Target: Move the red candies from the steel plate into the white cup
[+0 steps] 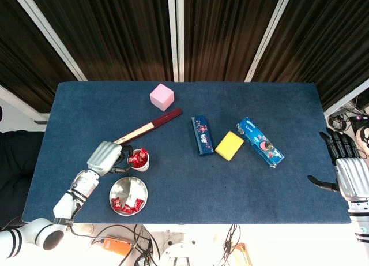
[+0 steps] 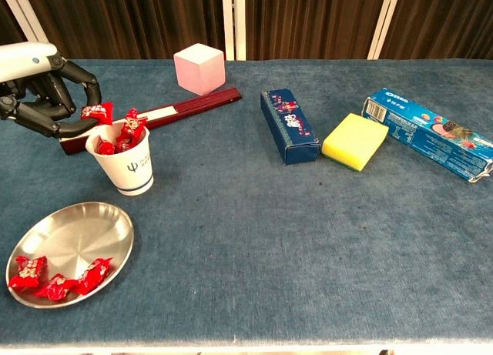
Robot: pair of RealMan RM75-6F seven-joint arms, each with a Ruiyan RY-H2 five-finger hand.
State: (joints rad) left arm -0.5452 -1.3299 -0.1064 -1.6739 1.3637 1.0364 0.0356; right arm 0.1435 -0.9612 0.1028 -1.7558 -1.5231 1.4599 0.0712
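1. Head view. The left hand hangs just left of the small white paper cup, its fingers curled toward the rim; whether they pinch anything cannot be told from above. Red foil-wrapped candies fill the cup's mouth. The round, shiny steel plate lies just nearer, with more red wrapped candies along its near rim.

2. Head view, other things. The right hand rests off the right edge of the blue felt-covered desk, fingers spread, holding nothing. A pink cube, a dark red flat stick, a navy carton, a yellow sponge-like block and a blue biscuit pack lie farther off.

3. Chest view. The left hand's dark fingers pinch one crinkled red candy at the cup's far-left rim. Three candies remain on the plate.

4. Judgement. The release should come with the candy over the opening: the cup looks light and nearly full, so a nudge may tip it, and a smooth wrapper may slide off the heap.
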